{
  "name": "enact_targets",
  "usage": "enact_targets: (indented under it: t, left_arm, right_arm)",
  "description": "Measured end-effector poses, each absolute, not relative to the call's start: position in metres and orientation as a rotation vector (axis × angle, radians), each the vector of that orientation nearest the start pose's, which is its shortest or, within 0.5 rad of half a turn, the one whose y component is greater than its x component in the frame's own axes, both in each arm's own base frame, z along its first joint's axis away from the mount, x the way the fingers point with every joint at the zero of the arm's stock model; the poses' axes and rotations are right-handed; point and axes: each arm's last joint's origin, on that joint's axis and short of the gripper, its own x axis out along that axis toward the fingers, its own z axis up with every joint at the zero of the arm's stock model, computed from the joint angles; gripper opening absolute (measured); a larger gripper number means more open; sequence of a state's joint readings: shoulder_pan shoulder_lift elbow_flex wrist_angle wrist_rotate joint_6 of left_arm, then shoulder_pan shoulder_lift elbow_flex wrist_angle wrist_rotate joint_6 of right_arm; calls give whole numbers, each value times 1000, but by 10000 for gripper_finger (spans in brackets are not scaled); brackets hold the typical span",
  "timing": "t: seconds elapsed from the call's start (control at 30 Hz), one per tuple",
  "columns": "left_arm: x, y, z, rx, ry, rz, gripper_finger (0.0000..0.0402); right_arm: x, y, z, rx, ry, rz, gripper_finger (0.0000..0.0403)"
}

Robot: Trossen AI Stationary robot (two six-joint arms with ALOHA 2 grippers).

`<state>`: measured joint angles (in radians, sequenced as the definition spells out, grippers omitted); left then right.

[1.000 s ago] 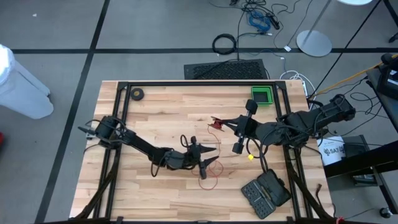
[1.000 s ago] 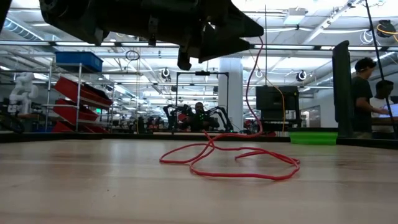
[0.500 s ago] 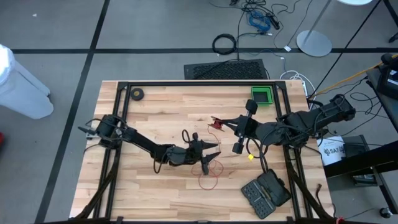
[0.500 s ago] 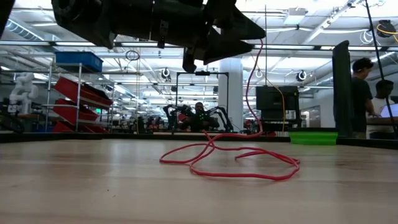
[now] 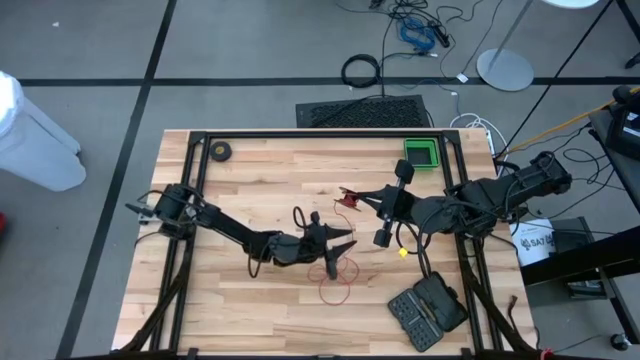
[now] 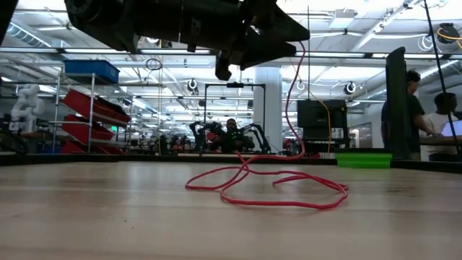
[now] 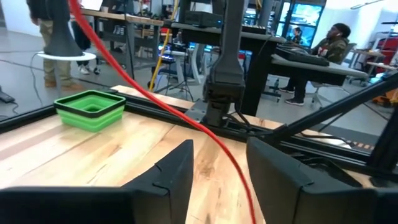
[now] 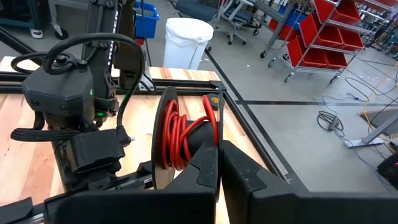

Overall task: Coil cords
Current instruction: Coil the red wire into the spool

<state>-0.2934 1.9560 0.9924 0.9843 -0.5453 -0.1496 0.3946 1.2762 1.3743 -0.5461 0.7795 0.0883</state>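
Note:
The red cord (image 6: 267, 189) lies in loose loops on the wooden table (image 5: 250, 190) and rises from them toward both grippers. My left gripper (image 7: 221, 152) hangs over the table's middle (image 5: 340, 248), open. The cord (image 7: 155, 99) runs through the gap between its two fingers; whether it touches them I cannot tell. Just beyond, my right gripper (image 5: 352, 198) is shut on the black reel (image 8: 180, 134), which has several turns of red cord wound on it. My right gripper pinches the reel between its two fingers at the edge of one flange (image 8: 211, 121). The fingers come from the table's right side, slanting a little downward. The reel stands on edge, lifted clear of the table, and the cord hangs down from it.
A green tray (image 5: 421, 153) sits at the far right and a small black roll (image 5: 221, 151) at the far left. An open black case (image 5: 428, 310) lies at the near right. Black frame rails (image 5: 310, 133) border the table. People stand in the room behind (image 6: 419, 108).

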Motion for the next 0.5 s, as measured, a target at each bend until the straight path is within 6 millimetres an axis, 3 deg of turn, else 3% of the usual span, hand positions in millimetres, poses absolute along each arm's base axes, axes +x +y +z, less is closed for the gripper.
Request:
enact_targets:
  t: [0.5]
  left_arm:
    - [388, -99, 183, -47, -25, 268, 11]
  right_arm:
    - [249, 82, 401, -159, 363, -367, 0]
